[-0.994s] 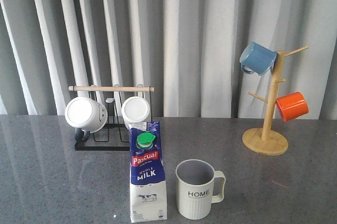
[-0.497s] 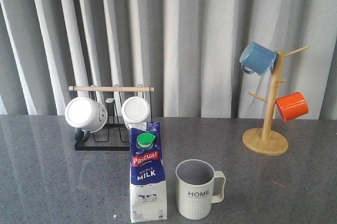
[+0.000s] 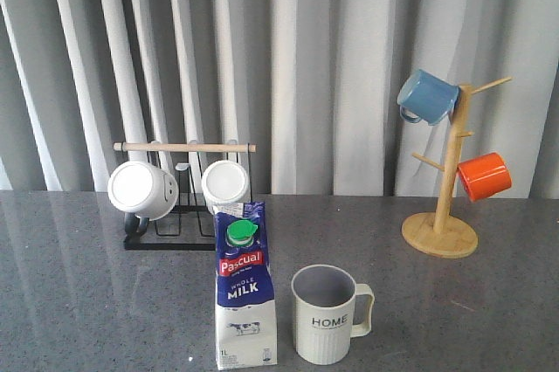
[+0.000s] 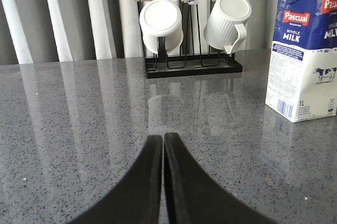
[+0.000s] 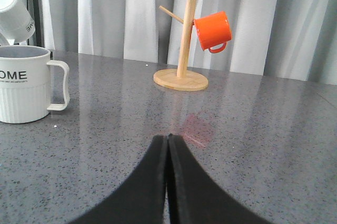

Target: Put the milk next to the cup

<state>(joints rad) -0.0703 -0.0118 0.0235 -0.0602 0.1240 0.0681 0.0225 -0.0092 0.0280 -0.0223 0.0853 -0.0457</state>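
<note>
Table (image 3: 79, 302): polished grey stone-look top, finely speckled, glossy enough to mirror the curtain (image 3: 306, 66), which hangs in soft pale grey folds along the far side.

Milk (image 3: 245, 287): tall gable-top carton, blue over white, round green cap, red label, small cow print low on the face. You'll find it upright at the near edge, left of centre. Cup (image 3: 329, 313): off-white ribbed ceramic, grey inside, black "HOME" lettering, handle to the right. It stands upright just right of the milk, a narrow gap between them, not touching.

Far left: rack (image 3: 185, 197) of thin black wire with a pale wooden bar across the top, carrying two white mugs (image 3: 142, 189) on their sides; the right one is ribbed. Far right: mug tree (image 3: 447, 189) of light wood on a round disc base, a blue mug (image 3: 427, 97) hung high on its left, an orange mug (image 3: 484, 176) lower on its right.

Left gripper (image 4: 163, 140): smooth black curved fingers pressed together, tips meeting, nothing between them, low over bare table with the milk and rack ahead. Right gripper (image 5: 168, 140): same form, fingers closed tip to tip, empty, with the cup and mug tree ahead of it.

Against the front views from the last second, you'll see no difference: milk, cup, rack and tree sit exactly where they were.
</note>
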